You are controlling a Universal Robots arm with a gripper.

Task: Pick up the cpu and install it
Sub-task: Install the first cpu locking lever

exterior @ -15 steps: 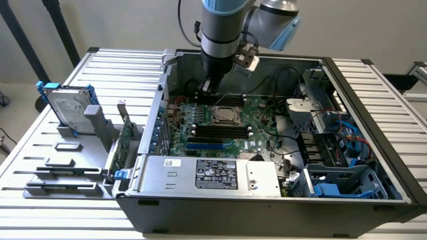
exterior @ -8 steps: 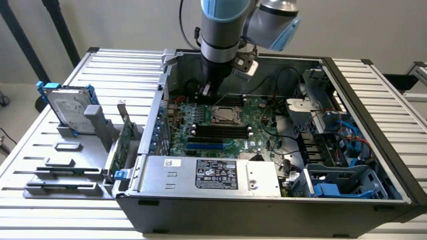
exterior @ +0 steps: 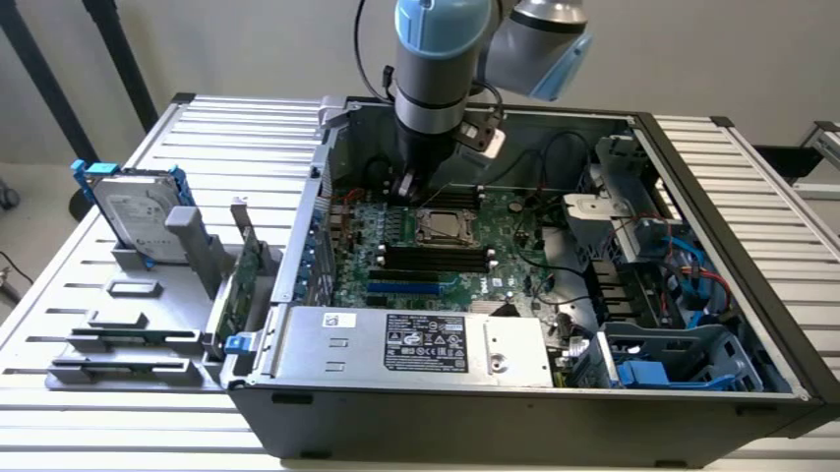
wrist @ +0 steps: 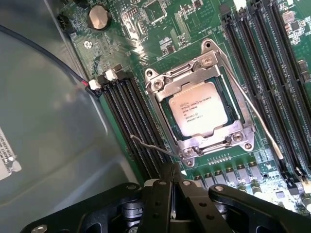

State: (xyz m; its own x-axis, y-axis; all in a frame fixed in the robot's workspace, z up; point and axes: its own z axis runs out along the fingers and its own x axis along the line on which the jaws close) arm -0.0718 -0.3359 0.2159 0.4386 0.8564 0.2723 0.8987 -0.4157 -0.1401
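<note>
Little legible text: faint print on the cpu (wrist: 199,108) in the motherboard (wrist: 160,29), partly readable as Intel Xeon; white marks on the grey box's (exterior: 512,356) black label (exterior: 426,342) beside it, unreadable

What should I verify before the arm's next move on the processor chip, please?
1. Chip in its socket: ok, lying flat inside the metal frame.
2. Frame down over the chip's edges: ok.
3. Wire levers latched: no, they stand out from the socket.
4. Tool empty: ok, shut on nothing.
5. Tool off the chip: ok, it is beside the socket, not on the chip.
</note>
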